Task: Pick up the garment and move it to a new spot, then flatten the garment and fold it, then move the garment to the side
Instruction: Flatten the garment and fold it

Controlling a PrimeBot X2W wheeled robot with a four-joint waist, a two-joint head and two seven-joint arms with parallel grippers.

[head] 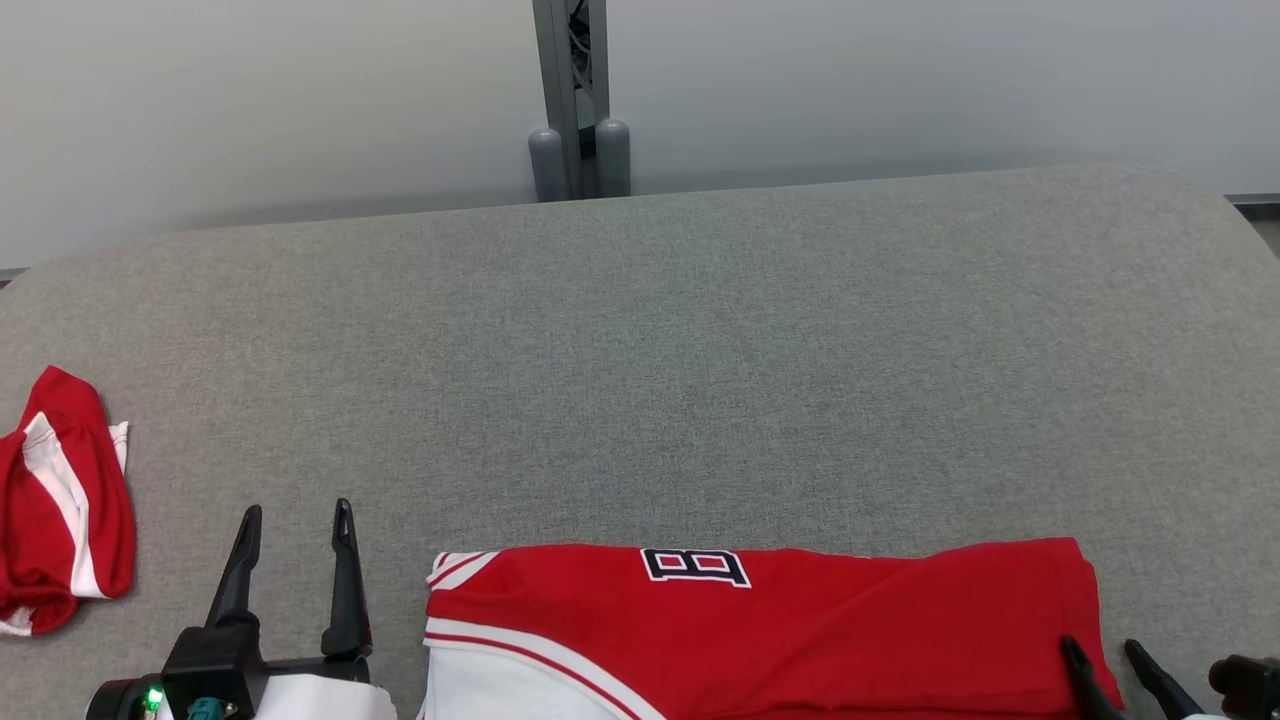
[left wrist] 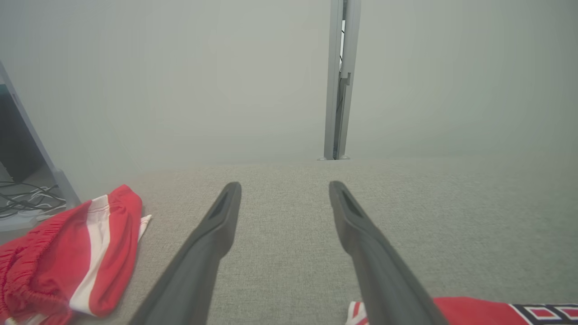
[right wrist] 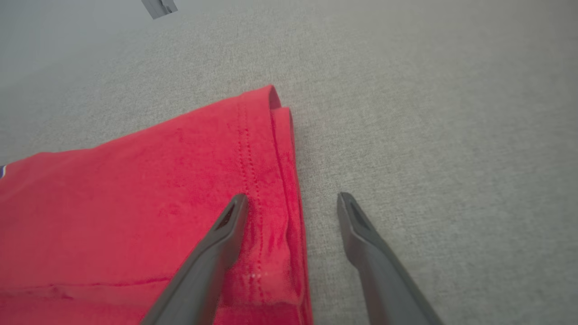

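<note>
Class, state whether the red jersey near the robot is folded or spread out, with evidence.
Folded. The jersey lies as a compact rectangle, and the right wrist view shows stacked layers at its edge.

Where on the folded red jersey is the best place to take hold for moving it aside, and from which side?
On the jersey, probably the right hemmed end, from the right: the cloth lies flat in stacked layers there, and the open right tool straddles that edge. The open left tool could take the striped left end likewise.
</note>
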